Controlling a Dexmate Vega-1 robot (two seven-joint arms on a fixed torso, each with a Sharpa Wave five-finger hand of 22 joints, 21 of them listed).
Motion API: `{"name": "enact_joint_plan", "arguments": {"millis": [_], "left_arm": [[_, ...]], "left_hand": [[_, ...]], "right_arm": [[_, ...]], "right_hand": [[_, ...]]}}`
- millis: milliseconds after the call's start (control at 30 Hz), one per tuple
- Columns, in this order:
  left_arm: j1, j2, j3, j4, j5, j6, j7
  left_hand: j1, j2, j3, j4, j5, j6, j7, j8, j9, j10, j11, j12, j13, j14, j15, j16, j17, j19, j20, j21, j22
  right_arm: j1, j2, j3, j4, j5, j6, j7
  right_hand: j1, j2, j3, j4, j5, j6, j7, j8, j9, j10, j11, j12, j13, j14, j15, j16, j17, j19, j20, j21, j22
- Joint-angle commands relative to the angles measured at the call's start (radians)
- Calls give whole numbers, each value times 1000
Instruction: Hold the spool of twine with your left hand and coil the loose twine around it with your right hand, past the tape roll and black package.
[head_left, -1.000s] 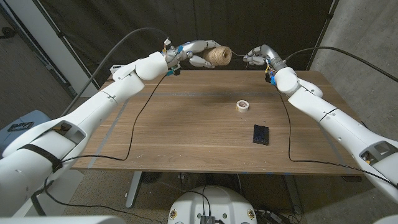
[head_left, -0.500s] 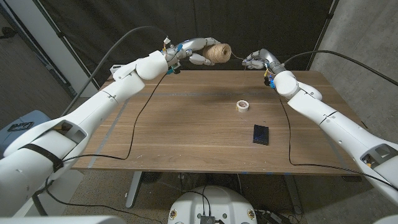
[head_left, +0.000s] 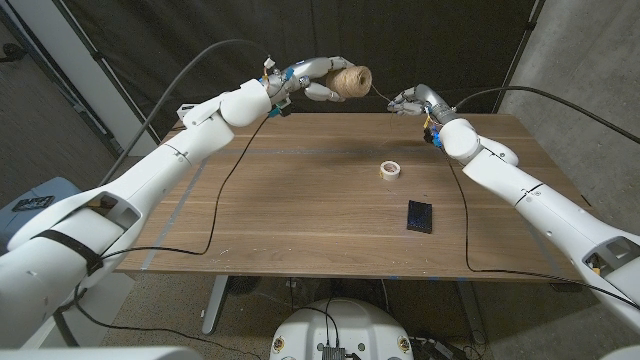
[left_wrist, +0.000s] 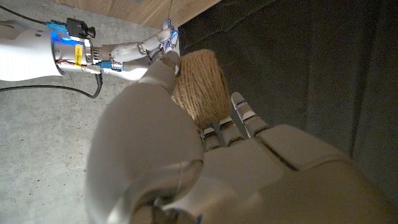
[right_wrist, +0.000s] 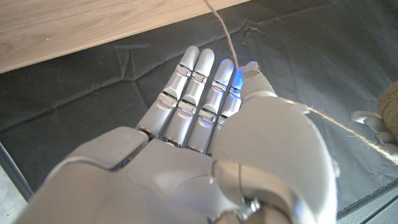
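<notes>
My left hand (head_left: 312, 79) holds the tan spool of twine (head_left: 350, 79) in the air above the table's far edge. In the left wrist view its fingers wrap the spool (left_wrist: 198, 82). A taut strand of twine (head_left: 381, 96) runs from the spool to my right hand (head_left: 409, 100), which hovers just to the spool's right. In the right wrist view the strand (right_wrist: 222, 32) passes between the thumb and a finger of my right hand (right_wrist: 205, 140), whose other fingers are stretched out straight. The strand then crosses toward the spool (right_wrist: 389, 102).
A white tape roll (head_left: 390, 170) lies on the wooden table (head_left: 300, 200), right of its middle. A flat black package (head_left: 421, 216) lies nearer, in front of the roll. Thin black cables trail over the table from both arms. A dark curtain hangs behind.
My left hand has lifted the spool slightly. My right hand has dropped a little lower beside it, keeping hold of the strand.
</notes>
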Motion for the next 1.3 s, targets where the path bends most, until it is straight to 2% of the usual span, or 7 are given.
{"name": "enact_joint_plan", "arguments": {"millis": [33, 1300], "left_arm": [[-5, -2, 7, 5, 7, 13, 9], [-24, -27, 26, 49, 29, 46, 69]], "left_hand": [[1, 5, 10, 4, 7, 8, 0, 4, 2, 12, -1, -1, 5, 4, 3, -1, 3, -5, -3, 5, 4], [-3, 7, 12, 6, 7, 14, 2, 4, 3, 16, 5, -3, 7, 8, 5, -1, 4, -6, -1, 8, 3]], "right_arm": [[-19, -4, -1, -19, 10, -7, 3], [-99, -19, 8, -144, 50, -23, 9]], "right_hand": [[5, 2, 0, 1, -3, 5, -6, -5, 2, 6, -1, 1, 1, 11, -102, -1, 4, -5, -49, 10, 1], [6, 3, -3, 2, -3, 7, -3, -6, 1, 9, 3, -3, 3, 15, -101, -6, 6, -6, -48, 18, 0]]}}
